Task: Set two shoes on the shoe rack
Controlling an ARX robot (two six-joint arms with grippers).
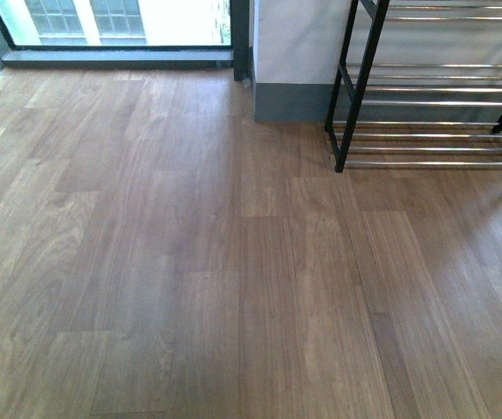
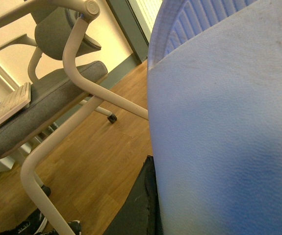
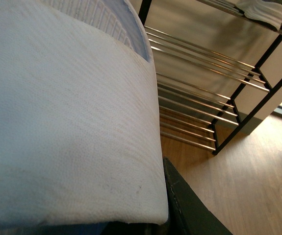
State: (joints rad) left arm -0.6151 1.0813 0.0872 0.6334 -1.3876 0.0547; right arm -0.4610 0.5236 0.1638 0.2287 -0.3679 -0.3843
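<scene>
Looked out over a wood-plank floor (image 1: 189,262), with a window (image 1: 111,22) at the far left and a pale wall (image 1: 294,44) with grey skirting beside it. Found the rack (image 1: 360,83) at the far right against that wall, black frame upright, chrome rods running side to side.

Caught the first shoe (image 2: 219,127) off the floor in the left wrist view, white sole turned to the camera, ribbed tread at the end farther from the claw, long axis running away from the lens; could not tell toe from heel. Glimpsed the left claw (image 2: 141,210) only as one dark finger pressed along the sole's edge, clamped on the first shoe. Noted beyond it an office chair (image 2: 47,103) with white frame and grey seat, a pale flat board (image 2: 11,105) lying on that seat, and black shoes (image 2: 33,227) on the floor near the chair's base.

Caught the second shoe (image 3: 67,122) likewise aloft in the right wrist view, sole to the camera, ribbed end pointing toward the rack (image 3: 204,58) close ahead. Glimpsed the right claw (image 3: 182,205) as a dark finger against the sole's edge, clamped on the second shoe. Made out a pale bundle (image 3: 263,12) on an upper shelf, too cropped to identify.
</scene>
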